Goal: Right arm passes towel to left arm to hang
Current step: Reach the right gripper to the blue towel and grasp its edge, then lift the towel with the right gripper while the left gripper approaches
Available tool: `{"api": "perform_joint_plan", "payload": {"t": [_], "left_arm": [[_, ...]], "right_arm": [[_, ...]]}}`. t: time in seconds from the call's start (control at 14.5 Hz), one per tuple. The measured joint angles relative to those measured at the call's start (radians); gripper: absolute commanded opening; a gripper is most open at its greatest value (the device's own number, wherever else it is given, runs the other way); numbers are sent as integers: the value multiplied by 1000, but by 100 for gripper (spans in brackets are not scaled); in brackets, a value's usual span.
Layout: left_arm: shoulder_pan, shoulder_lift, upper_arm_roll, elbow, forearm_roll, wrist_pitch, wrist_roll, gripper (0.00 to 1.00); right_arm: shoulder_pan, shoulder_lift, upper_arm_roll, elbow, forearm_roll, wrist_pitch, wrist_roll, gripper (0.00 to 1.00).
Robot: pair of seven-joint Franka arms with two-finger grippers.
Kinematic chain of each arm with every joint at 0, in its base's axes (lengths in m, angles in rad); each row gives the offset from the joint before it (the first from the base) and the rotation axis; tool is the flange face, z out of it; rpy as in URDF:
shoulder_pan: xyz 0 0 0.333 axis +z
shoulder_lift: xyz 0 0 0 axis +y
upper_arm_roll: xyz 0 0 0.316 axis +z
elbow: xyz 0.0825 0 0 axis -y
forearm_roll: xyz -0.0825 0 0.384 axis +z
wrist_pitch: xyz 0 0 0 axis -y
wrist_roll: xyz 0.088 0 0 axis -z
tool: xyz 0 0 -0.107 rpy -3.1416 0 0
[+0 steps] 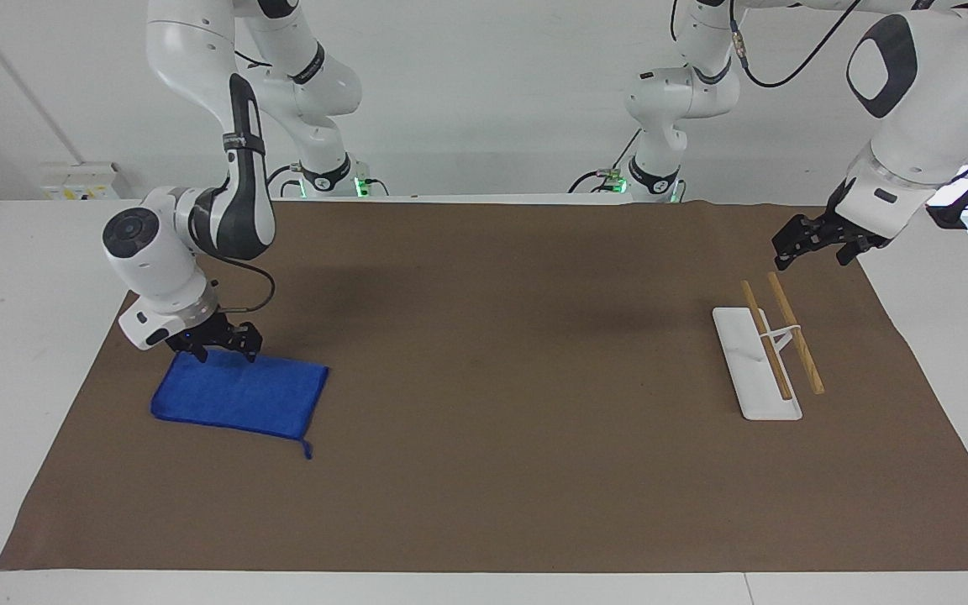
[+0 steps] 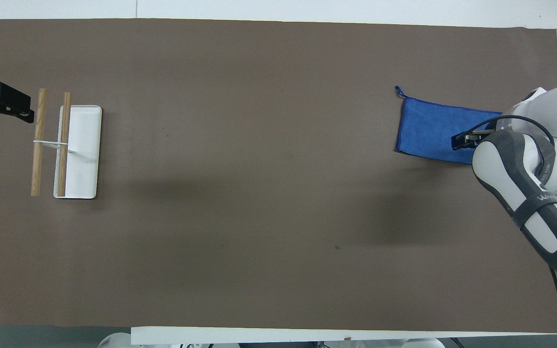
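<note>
The blue towel [image 1: 240,395] lies flat on the brown mat toward the right arm's end of the table, with its loop tag [image 1: 307,449] at the corner farthest from the robots. It also shows in the overhead view [image 2: 428,130]. My right gripper [image 1: 226,353] is open and low over the middle of the towel; I cannot tell whether it touches. In the overhead view the right gripper [image 2: 467,140] and its arm cover part of the towel. My left gripper [image 1: 810,256] is open and empty, and waits in the air by the hanging rack [image 1: 774,344].
The rack is a white base [image 2: 85,159] with two wooden rods [image 2: 39,140] on a thin white stand, toward the left arm's end. The left gripper [image 2: 0,113] is beside the rods' ends. The brown mat [image 1: 492,378] covers most of the table.
</note>
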Motion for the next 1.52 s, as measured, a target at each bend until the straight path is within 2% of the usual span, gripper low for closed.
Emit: {"api": "perform_joint_plan", "payload": {"t": [0.55, 0.62, 0.76, 0.9, 1.11, 1.18, 1.38, 1.52], "left_arm": [[0, 0, 0, 0, 0, 0, 0, 100], [0, 0, 0, 0, 0, 0, 0, 100], [0, 0, 0, 0, 0, 0, 0, 100], [0, 0, 0, 0, 0, 0, 0, 100], [0, 0, 0, 0, 0, 0, 0, 100], [0, 0, 0, 0, 0, 0, 0, 100], [0, 0, 0, 0, 0, 0, 0, 100], [0, 0, 0, 0, 0, 0, 0, 100]], "right_arm": [[6, 12, 10, -30, 1, 7, 1, 75], [6, 12, 10, -38, 1, 17, 1, 70], [6, 10, 10, -51, 1, 35, 1, 54], [6, 2, 10, -52, 1, 35, 1, 30], [10, -2, 14, -54, 1, 35, 1, 4], [15, -3, 15, -54, 1, 35, 1, 0], [21, -4, 15, -53, 1, 32, 1, 0], [21, -4, 20, -32, 1, -13, 0, 0]]}}
